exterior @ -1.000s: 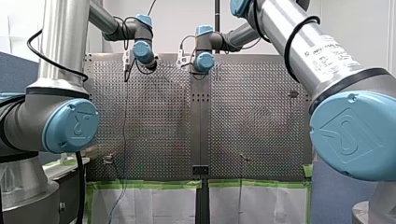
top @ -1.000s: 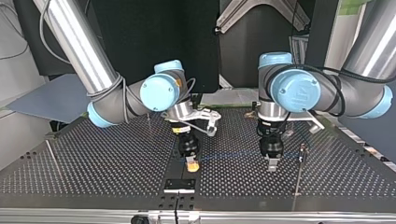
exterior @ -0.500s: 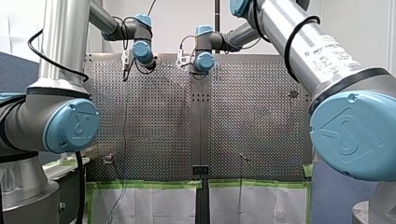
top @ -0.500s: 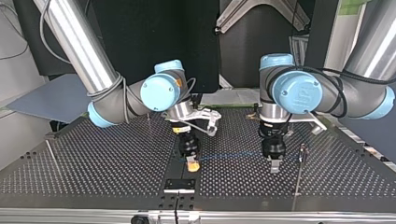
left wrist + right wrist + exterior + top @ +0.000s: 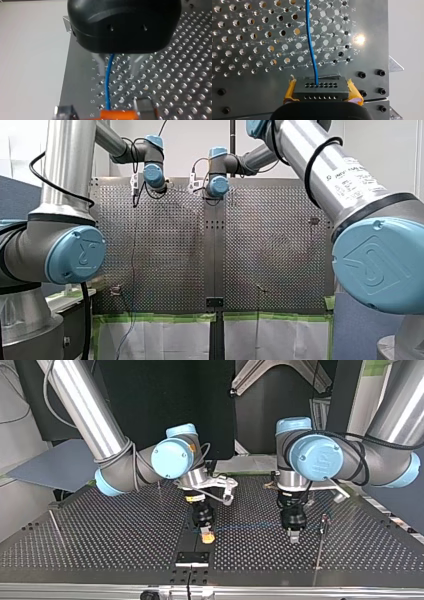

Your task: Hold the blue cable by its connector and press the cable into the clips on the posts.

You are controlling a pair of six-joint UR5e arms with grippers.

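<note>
**Cable strung between two pincers, connector in the right one**

In the front view you lose a good deal. The right arm (image 5: 320, 170) and left arm (image 5: 67, 165) fill both sides with their near joints. At the far end of the perforated surface (image 5: 275, 245) their downturned wrists hide both pincers. A white wall stands behind, and green tape (image 5: 155, 317) edges the near side.

Look to the top view for the pose. Both arms come down from above with elbows bent inward and wrists upright over the surface. The right pincer (image 5: 206, 536) hangs by the middle seam and the left pincer (image 5: 294, 536) is well apart from it, at the view's right. You cannot tell whether either tip touches the plate.

In the right wrist view the yellow pads (image 5: 290, 90) are pressed onto the black connector (image 5: 321, 88) from both sides. The blue cable (image 5: 310, 42) leaves its upper row of holes and runs ahead out of view.

In the left wrist view the cable passes between the blurred metal fingers (image 5: 101, 66), which stand spread. The black housing hides its upper stretch, and it ends at an orange part (image 5: 118, 115) cut off at the edge.

One of the posts (image 5: 324, 520) stands just beside the left pincer. The clips are too small to make out.
</note>
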